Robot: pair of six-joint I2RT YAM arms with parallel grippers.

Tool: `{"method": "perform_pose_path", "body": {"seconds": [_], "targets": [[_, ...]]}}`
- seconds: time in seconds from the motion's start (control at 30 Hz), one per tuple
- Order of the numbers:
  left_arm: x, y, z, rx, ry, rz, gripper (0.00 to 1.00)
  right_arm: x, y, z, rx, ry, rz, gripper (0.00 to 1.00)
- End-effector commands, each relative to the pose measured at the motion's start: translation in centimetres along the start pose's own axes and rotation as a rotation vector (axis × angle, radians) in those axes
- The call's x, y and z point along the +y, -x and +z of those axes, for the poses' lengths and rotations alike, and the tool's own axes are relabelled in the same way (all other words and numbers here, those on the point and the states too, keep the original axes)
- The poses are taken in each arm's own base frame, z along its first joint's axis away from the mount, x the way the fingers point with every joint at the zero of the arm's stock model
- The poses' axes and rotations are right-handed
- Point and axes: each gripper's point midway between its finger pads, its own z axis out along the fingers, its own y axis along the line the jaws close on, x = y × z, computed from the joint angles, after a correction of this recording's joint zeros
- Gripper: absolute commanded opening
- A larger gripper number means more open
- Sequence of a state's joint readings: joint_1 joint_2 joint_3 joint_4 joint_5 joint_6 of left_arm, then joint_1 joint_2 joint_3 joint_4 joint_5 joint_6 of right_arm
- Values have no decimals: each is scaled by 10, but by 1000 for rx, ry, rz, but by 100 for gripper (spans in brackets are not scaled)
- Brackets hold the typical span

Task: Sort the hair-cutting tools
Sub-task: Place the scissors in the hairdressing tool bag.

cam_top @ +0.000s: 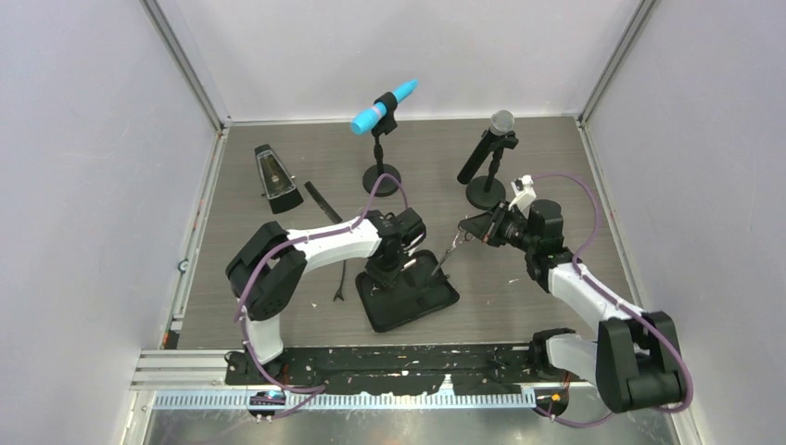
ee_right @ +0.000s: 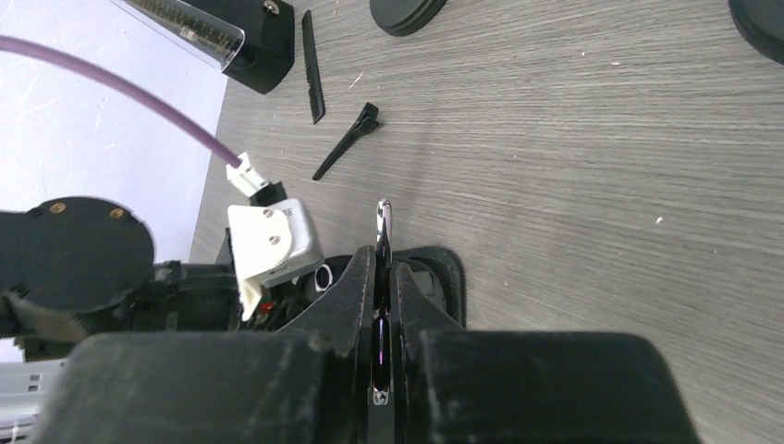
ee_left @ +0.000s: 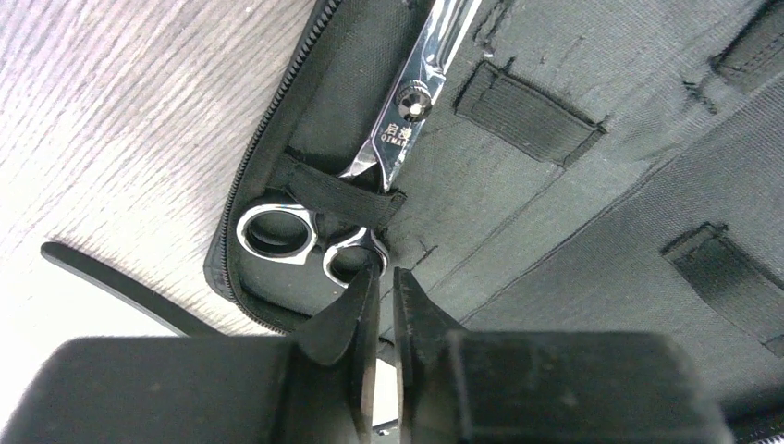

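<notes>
1. The left gripper has its jaws drawn almost together with nothing visible in the slit. Its tips are at the ring handle of the stowed scissors, which are tucked under an elastic strap in the open case.
2. The right gripper is pinching the second scissors edge-on, near the case.
3. Risk: so thin a hold may let them swivel or slip.
4. Risk: both arms crowd the case, and a left fingertip could hook the ring and drag the stowed pair loose.
5. The comb and a hair clip lie on the table, unsorted.

A robot lab cell: bare white walls, aluminium frame, wood-grain table.
</notes>
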State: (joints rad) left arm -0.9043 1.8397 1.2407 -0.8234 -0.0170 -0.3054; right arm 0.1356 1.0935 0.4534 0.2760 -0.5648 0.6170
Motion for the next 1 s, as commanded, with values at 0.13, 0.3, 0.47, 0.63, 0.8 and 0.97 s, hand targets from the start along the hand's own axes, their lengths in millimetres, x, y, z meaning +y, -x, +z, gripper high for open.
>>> {"method": "perform_pose_path", "body": {"seconds": [0.13,0.3,0.47,0.63,0.8,0.97], "targets": [[-15,-3,-39,-82,-72,-25,29,25,23,31,-108,178,-29,6],[3,-6,-61,-180,-24,-186,37,11,8,47,-96,186,19,5],[6,-25,-45,-131,-83,-361,37,3,-5,50,-118,231,63,5],[-3,-38,-19,-59,-156,-453,37,-4,-21,47,-114,250,108,5],[-2,-44,5,-13,-226,-540,36,-17,-41,44,-84,223,138,5],[0,-41,14,-22,-282,-597,32,-13,-44,42,-94,267,188,5]]}}
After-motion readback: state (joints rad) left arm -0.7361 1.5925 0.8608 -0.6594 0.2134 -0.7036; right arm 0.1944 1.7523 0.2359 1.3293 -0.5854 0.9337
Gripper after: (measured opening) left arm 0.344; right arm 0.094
